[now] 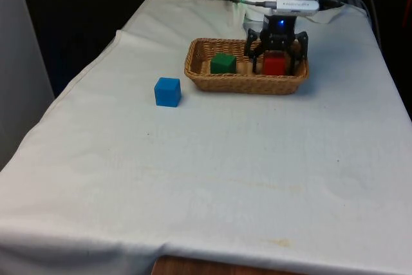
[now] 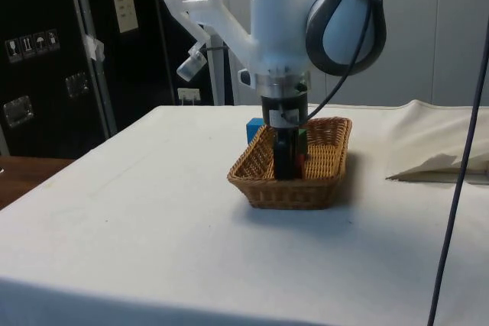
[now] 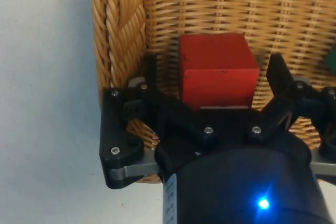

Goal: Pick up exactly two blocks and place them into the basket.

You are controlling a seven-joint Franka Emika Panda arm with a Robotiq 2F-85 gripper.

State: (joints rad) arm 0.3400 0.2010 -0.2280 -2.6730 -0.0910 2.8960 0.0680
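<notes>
red block [image 1: 274,64]: plain cube | in wicker basket [image 1: 212,82] | green block [image 1: 223,63] alongside

light: even, bright overhead — shadows: soft under basket [image 2: 294,181] — glare: none — backdrop: dark

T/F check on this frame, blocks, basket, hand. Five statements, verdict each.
1. The green block lies in the basket. True.
2. The blue block is in the basket. False: it sits on the cloth, outside the basket on the front view's left.
3. The hand is down inside the basket at the red block. True.
4. The hand is clamped shut on the red block. False: in the wrist view its fingers stand apart from the block's sides.
5. The basket is tipped over. False: it stands upright.
</notes>
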